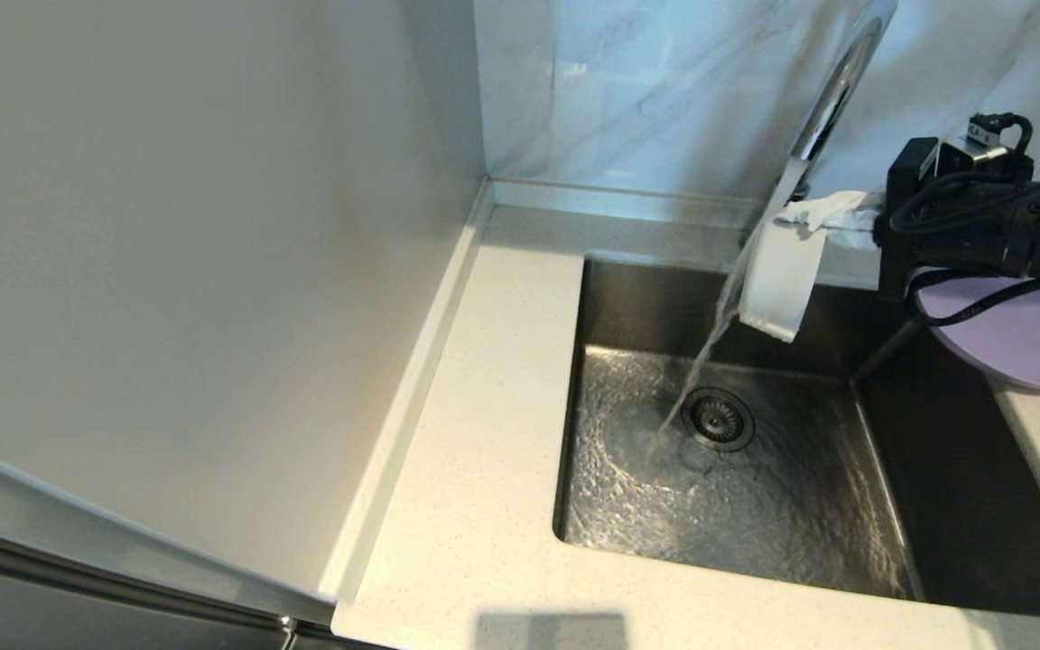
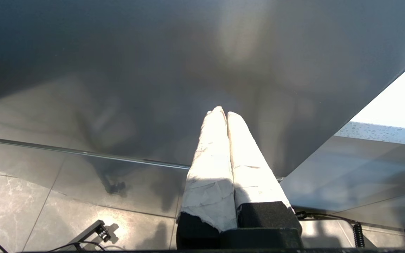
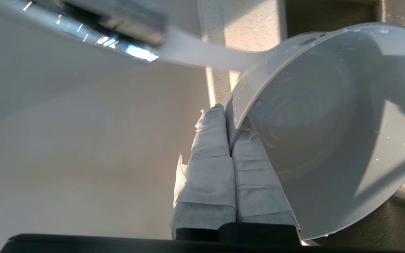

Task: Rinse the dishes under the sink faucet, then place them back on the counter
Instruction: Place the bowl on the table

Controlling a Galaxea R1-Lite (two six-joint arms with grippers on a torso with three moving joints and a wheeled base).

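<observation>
White-wrapped right pincer (image 3: 227,116) pinches the bowl's (image 1: 782,275) rim, holding it on edge in the faucet's (image 1: 831,86) stream just beyond its tips, over the sink (image 1: 755,487); the left pincer (image 2: 223,114), parked, is pressed together.

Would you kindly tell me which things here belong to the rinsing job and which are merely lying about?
In the job: right gripper shut on the bowl, held in the stream; faucet; sink; counter.
Just there: left gripper, shut, parked off to the side; lavender plate; marble wall.
</observation>
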